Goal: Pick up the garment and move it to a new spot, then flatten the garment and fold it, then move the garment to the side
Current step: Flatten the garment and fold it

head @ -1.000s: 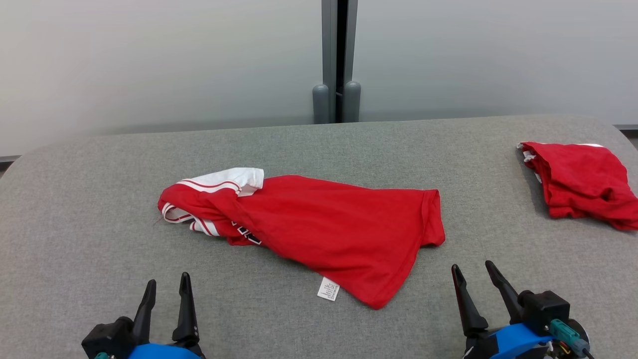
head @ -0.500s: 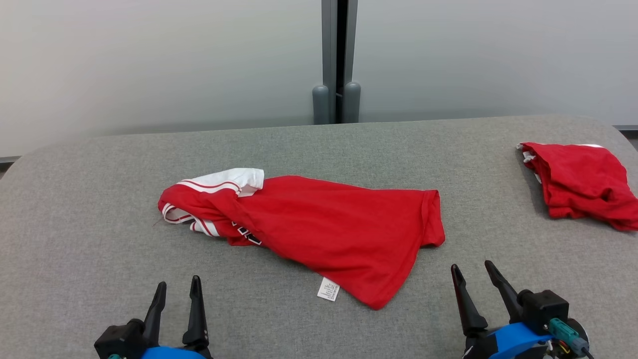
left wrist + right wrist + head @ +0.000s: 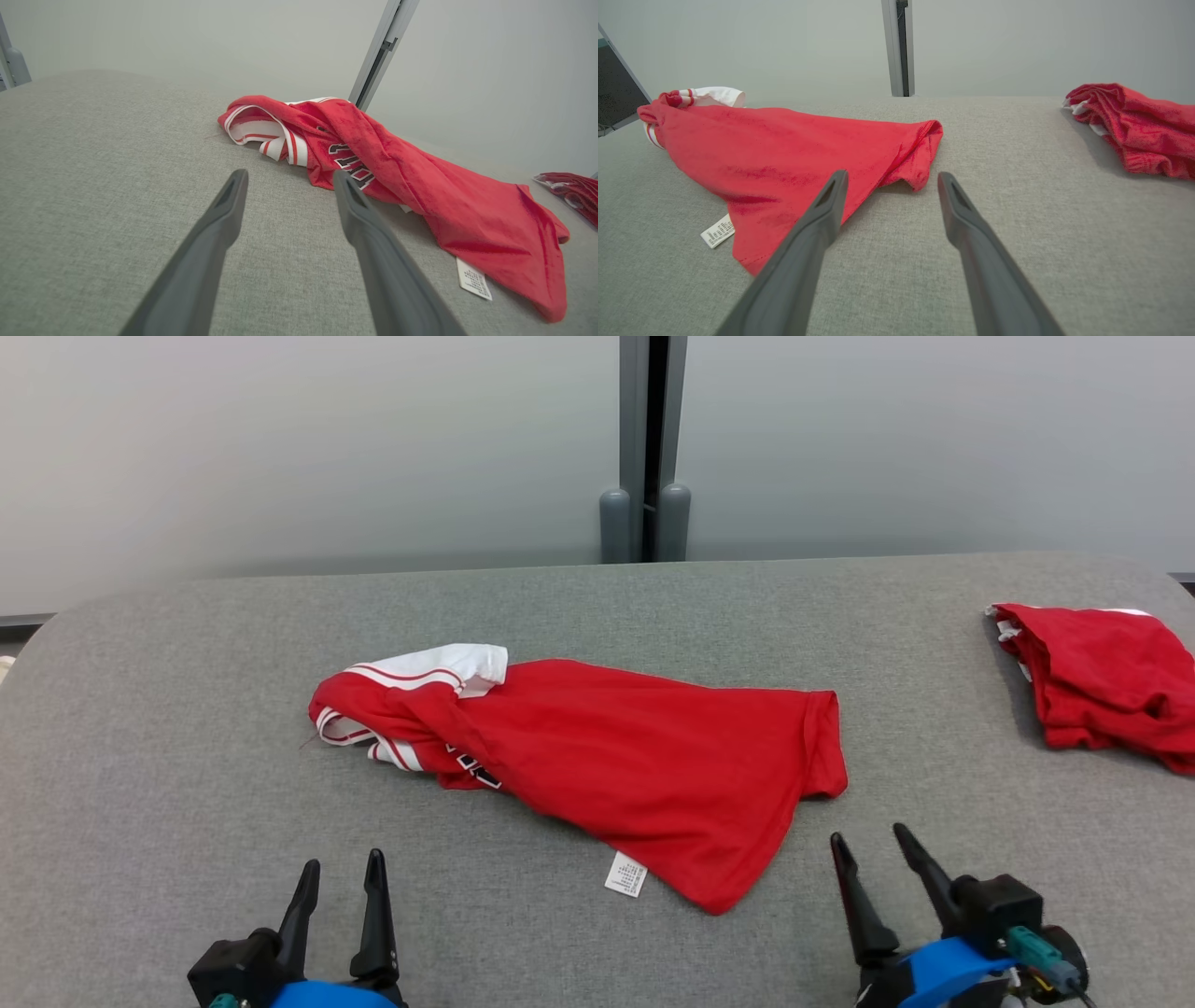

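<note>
Left gripper (image 3: 343,859) and right gripper (image 3: 866,833) both spread wide and empty at the lower corners; red jersey (image 3: 607,747) lies crumpled mid-frame on the grey table (image 3: 187,709). We risk pinching one layer at its twisted left end, or targeting the second red garment (image 3: 1102,681) at the right edge.

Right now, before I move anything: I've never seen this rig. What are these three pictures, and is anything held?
It is a wheeled robot with two arms. The wide picture comes from its head, looking down on a grey fabric-covered table. The other two come from wrist cameras, each looking along that arm's two dark fingers. The left claw shows lower left in the head view, the right claw lower right; both are open and empty. A crumpled red jersey with white striped trim lies mid-table, a small white label at its near edge. A second red garment, bunched, sits far right.
</note>
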Robot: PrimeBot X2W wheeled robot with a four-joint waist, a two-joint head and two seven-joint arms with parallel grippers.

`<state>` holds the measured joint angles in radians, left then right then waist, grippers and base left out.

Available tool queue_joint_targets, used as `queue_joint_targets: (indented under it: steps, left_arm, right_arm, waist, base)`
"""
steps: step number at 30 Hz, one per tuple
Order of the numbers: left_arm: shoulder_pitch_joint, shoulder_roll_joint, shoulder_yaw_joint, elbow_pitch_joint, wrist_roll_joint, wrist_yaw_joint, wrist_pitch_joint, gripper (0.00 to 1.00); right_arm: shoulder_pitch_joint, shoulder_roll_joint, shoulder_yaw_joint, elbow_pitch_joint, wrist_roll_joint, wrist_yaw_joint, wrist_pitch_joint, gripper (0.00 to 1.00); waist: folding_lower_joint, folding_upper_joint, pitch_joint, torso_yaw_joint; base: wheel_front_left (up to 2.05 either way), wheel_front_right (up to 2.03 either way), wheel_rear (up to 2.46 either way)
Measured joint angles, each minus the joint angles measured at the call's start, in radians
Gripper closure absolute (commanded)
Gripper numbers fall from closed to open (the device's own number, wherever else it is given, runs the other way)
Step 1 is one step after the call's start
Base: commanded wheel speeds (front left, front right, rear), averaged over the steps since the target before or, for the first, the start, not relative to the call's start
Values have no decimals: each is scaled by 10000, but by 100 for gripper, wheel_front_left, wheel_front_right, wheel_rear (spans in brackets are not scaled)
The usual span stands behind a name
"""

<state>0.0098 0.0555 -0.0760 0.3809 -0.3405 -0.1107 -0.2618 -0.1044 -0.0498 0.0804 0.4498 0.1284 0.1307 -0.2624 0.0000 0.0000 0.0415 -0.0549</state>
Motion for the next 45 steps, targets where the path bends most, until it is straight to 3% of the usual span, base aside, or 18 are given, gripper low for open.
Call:
queue_joint_targets:
  steps: [13,19,20,21,22,23,29,39,45]
  left_arm:
    - [-352,-31,-17,-35,151,2,0,0]
    - [-430,-35,29,-46,146,31,0,0]
    - [-438,-35,40,-50,146,31,0,0]
    - [-444,-33,52,-52,146,33,0,0]
    - [-446,-35,54,-59,146,40,0,0]
    - [-446,-35,65,-69,144,46,0,0]
    - [-477,-38,138,-150,128,56,0,0]
    - [-778,-44,-142,-339,150,54,0,0]
    - [-862,-46,-232,-362,194,54,-2,0]
  right_arm:
    - [-1079,8,2709,1804,77,0,1438,0]
    - [-1717,21,2780,2548,-1049,4,1960,0]
    - [-1812,33,2637,2644,-1289,10,2008,19]
    - [-1876,36,2522,2692,-1553,12,2061,57]
    - [-1910,42,2426,2708,-1680,12,2084,70]
    - [-1916,54,2311,2704,-1739,12,2084,99]
    - [-1915,31,974,2265,-2520,8,1847,100]
    - [-1434,21,-1994,-401,-4013,4,1513,100]
    - [-968,10,-3007,-1273,-4266,4,1505,100]
  waist:
    - [0,0,366,713]
    - [0,0,610,1129]
    - [1,0,648,1173]
    - [1,0,681,1209]
    - [1,0,709,1235]
    - [1,0,737,1248]
    - [1,0,854,966]
    - [1,0,964,144]
    - [1,0,1037,-56]
  base:
    - [0,0,0]
    - [0,0,0]
    - [0,0,0]
    - [0,0,0]
    - [0,0,0]
    - [0,0,0]
    - [0,0,0]
    - [0,0,0]
    - [0,0,0]
